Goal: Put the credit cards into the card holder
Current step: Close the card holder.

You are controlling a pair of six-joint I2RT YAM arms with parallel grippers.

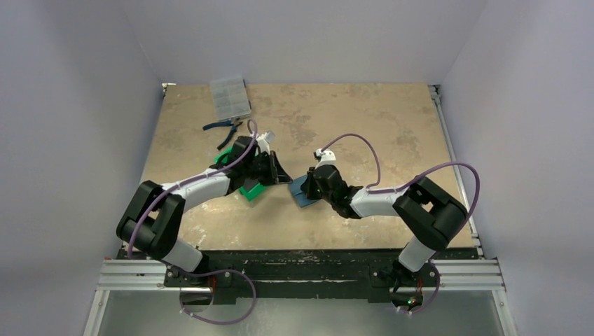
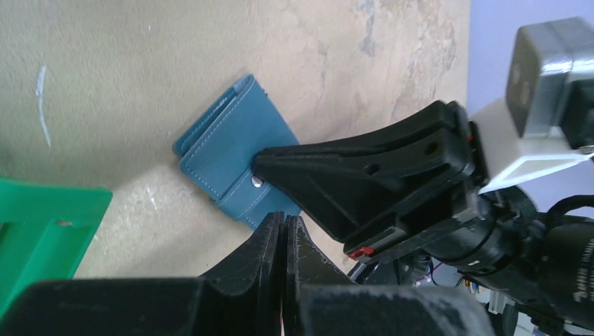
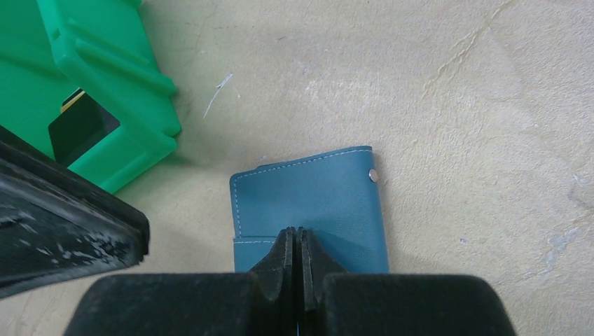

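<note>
Two robot arms lean in toward each other near the middle of the desk (image 1: 364, 119). The left claw (image 2: 284, 227) has its two black fingers pressed tight together, with nothing between them. It hangs well above the desk, with its tips pointing at the card holder (image 3: 308, 199). The right claw (image 3: 300, 241) is pressed together too. Its tips are down on the near part of the card holder, close to the edge of the little flap. I cannot tell if it nips any of the flap, but no gap shows between the fingers. The card holder is blue with pale stitching and a small silver snap at one corner. It lies flat and folded shut on the bare desk, right between the two claws. A green tray (image 3: 105, 77) sits just to its left, near it but not touching, and part of the tray is under the left arm. Far back on the desk, well apart from all this, lies a clear box (image 1: 230, 96) with many little spaces inside. Some pliers (image 1: 224, 126) with blue handles lie just in front of that box.
</note>
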